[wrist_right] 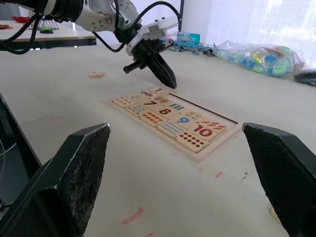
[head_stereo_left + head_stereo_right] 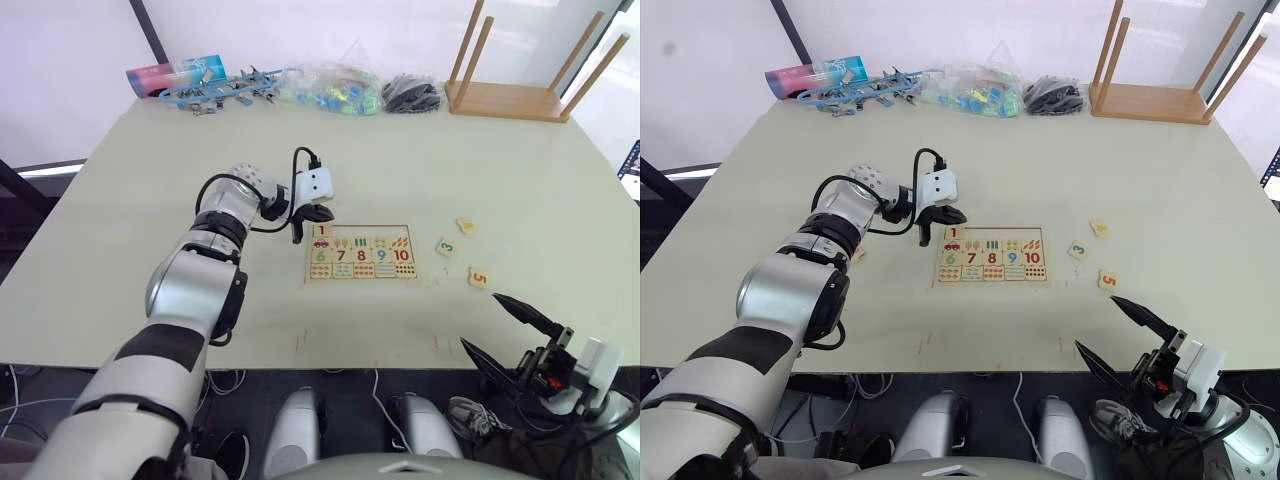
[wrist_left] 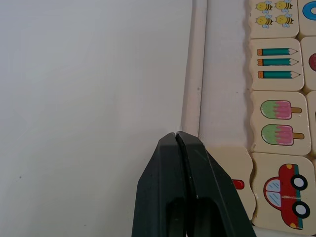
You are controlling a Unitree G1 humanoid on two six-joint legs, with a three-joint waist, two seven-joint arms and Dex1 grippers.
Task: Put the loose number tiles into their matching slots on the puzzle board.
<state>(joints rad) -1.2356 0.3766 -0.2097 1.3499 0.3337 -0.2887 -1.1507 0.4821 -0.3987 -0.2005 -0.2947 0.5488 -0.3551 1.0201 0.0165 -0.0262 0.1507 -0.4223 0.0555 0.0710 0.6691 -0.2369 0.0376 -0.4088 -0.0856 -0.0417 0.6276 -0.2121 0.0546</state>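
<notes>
The puzzle board (image 2: 362, 275) lies flat in the middle of the table, with big numbers 6 to 10 on it. Tile 1 (image 2: 321, 230) sits in the left end of the row of slots (image 3: 222, 74); the other slots are bare. My left gripper (image 3: 177, 136) is shut and empty, its tip at the board's far-left corner over tile 1 (image 3: 232, 170). Loose tiles 3 (image 2: 446, 246) and 5 (image 2: 479, 278) and another tile (image 2: 466, 226) lie right of the board. One more tile (image 1: 96, 74) lies left of it. My right gripper (image 2: 481, 320) hangs open at the table's front right.
Along the far edge lie a pink and blue tube (image 2: 175, 76), blue clips (image 2: 222, 92), bags of small parts (image 2: 335, 90) and a black bundle (image 2: 412, 95). An upturned wooden stool (image 2: 515, 95) stands at the far right.
</notes>
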